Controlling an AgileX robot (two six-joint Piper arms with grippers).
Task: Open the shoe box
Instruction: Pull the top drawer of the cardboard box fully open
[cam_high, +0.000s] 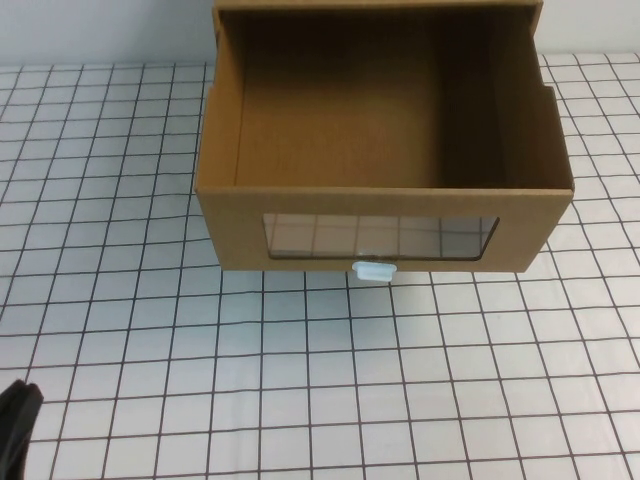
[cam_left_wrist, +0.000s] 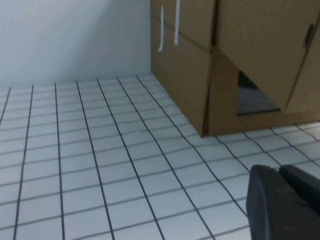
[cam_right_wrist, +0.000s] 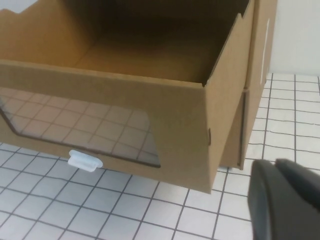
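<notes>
The brown cardboard shoe box (cam_high: 385, 215) stands at the back middle of the table. Its drawer is pulled out toward me, and the inside (cam_high: 340, 110) is empty. The front panel has a clear window (cam_high: 380, 236) and a small white pull tab (cam_high: 372, 269) under it. In the high view only a dark tip of my left gripper (cam_high: 15, 420) shows, at the near left corner and far from the box. Its fingers rest together, shut on nothing (cam_left_wrist: 278, 171). My right gripper (cam_right_wrist: 275, 163) hangs shut and empty back from the box, apart from the tab (cam_right_wrist: 85, 160).
A white tablecloth with a dark grid (cam_high: 320, 400) covers the table in front of and beside the box. A pale wall (cam_left_wrist: 75, 35) rises behind. The box's outer sleeve (cam_left_wrist: 185, 55) stands behind the drawer.
</notes>
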